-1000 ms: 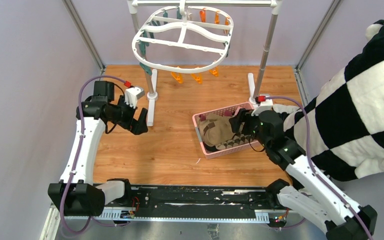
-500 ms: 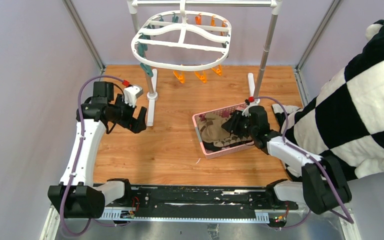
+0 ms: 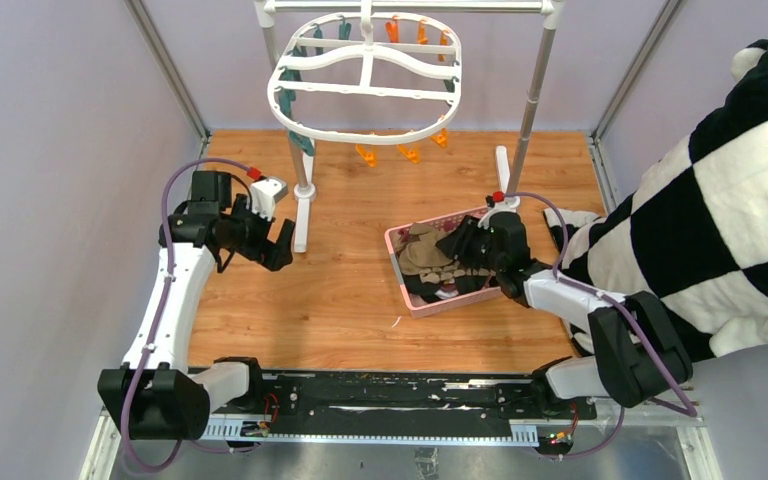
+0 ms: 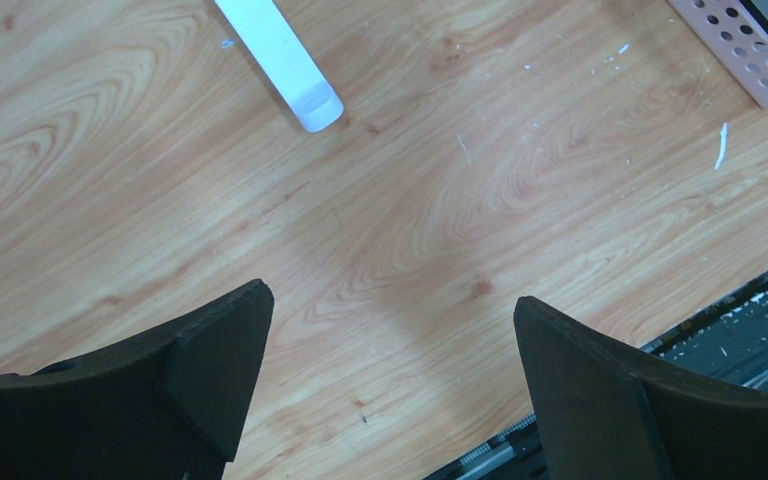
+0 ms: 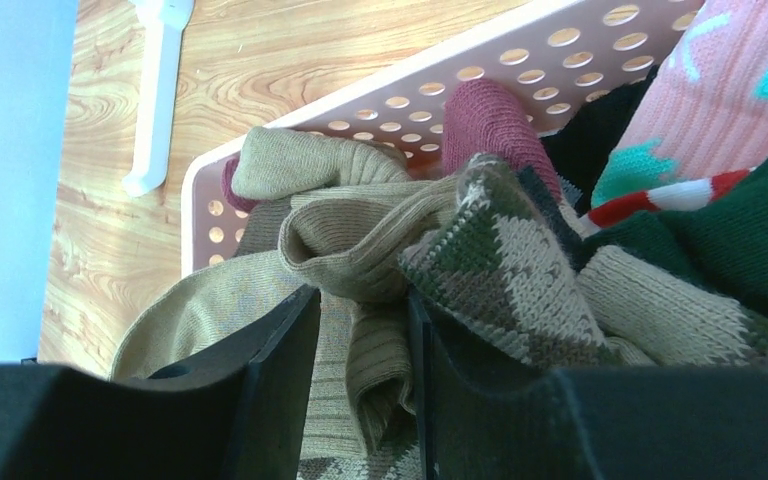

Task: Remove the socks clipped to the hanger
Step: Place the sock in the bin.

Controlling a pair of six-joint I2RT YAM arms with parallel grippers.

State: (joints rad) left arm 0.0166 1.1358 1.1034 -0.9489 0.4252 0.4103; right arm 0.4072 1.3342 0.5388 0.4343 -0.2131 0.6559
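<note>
- Left hand [image 4: 388, 300], mid-left, spread wide, holding nothing.
- Right hand [image 5: 360, 320] clamped on beige sock [image 5: 350, 240] in basket [image 5: 520, 70], centre, among other socks [image 3: 430, 262]; release fully, lift straight up, avoiding snags.
- Hanger [image 3: 368, 88], top centre: no socks visible on it.

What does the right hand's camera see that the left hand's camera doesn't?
Only the right wrist view shows the socks piled up, and the right gripper pinching a tan sock. Only the left wrist view shows the left gripper, wide open with nothing in it, and the dark strip at the table's edge. Both show the wooden table, the pink basket and a white rack foot.
</note>
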